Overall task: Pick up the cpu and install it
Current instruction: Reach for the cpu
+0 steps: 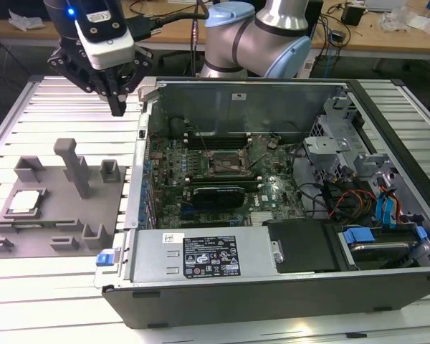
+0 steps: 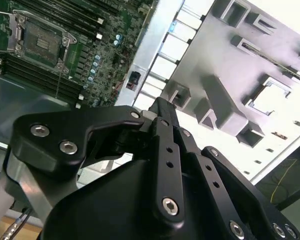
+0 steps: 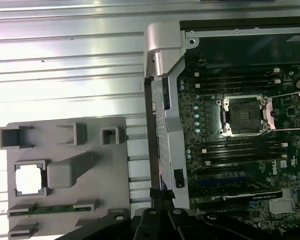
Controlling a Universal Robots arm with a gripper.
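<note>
One gripper (image 1: 117, 107), fingers (image 2: 163, 114) together and empty, hovers beside the computer case (image 1: 272, 287); cpu (image 1: 23, 203) sits in grey fixture (image 1: 61, 211).

Illegible print on power-supply label (image 1: 209, 256)

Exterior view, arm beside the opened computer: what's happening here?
The arm's black gripper hangs shut and empty above the slatted metal table, near a corner of the open computer case. The small silvery square cpu lies in its nest on the grey plastic fixture plate, untouched. The motherboard's black socket stands open and empty.
</note>
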